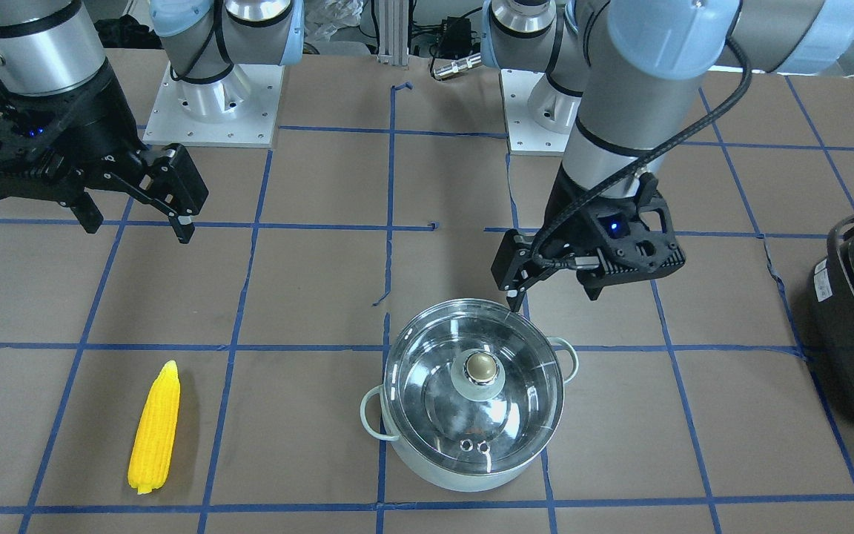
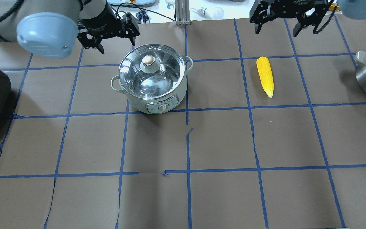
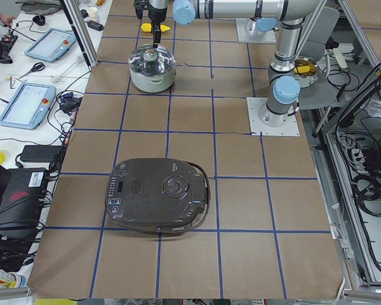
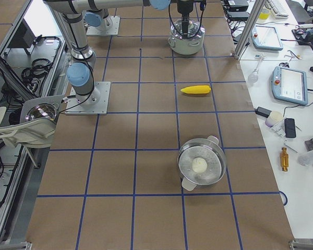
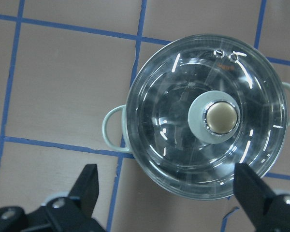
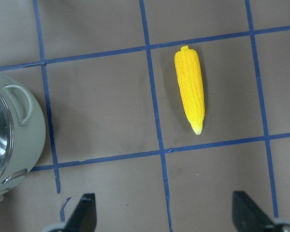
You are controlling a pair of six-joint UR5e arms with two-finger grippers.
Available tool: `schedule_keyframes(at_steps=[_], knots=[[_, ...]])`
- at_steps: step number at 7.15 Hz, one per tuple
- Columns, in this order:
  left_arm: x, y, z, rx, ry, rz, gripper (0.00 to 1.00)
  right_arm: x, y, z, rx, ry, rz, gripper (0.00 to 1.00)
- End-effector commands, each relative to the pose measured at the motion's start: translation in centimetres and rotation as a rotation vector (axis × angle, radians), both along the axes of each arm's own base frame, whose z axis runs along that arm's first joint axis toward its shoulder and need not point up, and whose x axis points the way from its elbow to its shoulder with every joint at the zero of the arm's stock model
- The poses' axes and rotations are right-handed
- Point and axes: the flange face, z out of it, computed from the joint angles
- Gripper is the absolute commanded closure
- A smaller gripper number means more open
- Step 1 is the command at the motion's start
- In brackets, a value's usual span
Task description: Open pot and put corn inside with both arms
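Left gripper hangs with its jaws spread wide and nothing between them. The pot sits below and just ahead of it. The glass lid is on, seated flat on the rim. The knob stands ahead of the gripper, nearer the finger on the wrist view's right, and nothing is touching it.

Over to the right gripper: also wide open and empty, up above the table. The corn lies flat ahead of it, roughly centred between the two fingers, pointed tip toward the gripper, blunt end away. There's clear daylight between fingers and cob. From this gripper the pot just peeks in at the left edge of the wrist view, well apart from the corn.

A black appliance sits well off to the outer side of the left gripper.
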Motion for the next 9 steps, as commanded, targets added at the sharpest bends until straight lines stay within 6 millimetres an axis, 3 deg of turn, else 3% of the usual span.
schedule_keyframes(at_steps=[1, 3, 5, 7, 8, 9], knots=[[-3.1, -2.5, -4.5, 0.052, -0.003, -0.004, 0.00, -0.1, 0.0, 0.0, 0.001, 0.000, -0.002, 0.00], [-4.0, -4.1, -8.4, 0.066, 0.003, -0.033, 0.00, 0.0, 0.0, 0.0, 0.003, 0.000, 0.000, 0.00], [-4.1, -5.0, -10.6, 0.091, -0.006, -0.054, 0.05, 0.0, 0.0, 0.0, 0.003, -0.001, 0.000, 0.00], [-4.7, -4.7, -10.8, 0.096, -0.007, -0.065, 0.08, -0.7, -0.6, -0.7, 0.018, 0.003, 0.015, 0.00], [-4.7, -4.7, -11.1, 0.100, -0.010, -0.080, 0.17, -2.1, -1.2, -1.1, 0.018, 0.008, 0.042, 0.00], [-4.8, -4.6, -11.2, 0.103, -0.011, -0.082, 0.20, -4.2, -3.3, -3.5, 0.049, 0.006, 0.066, 0.00]])
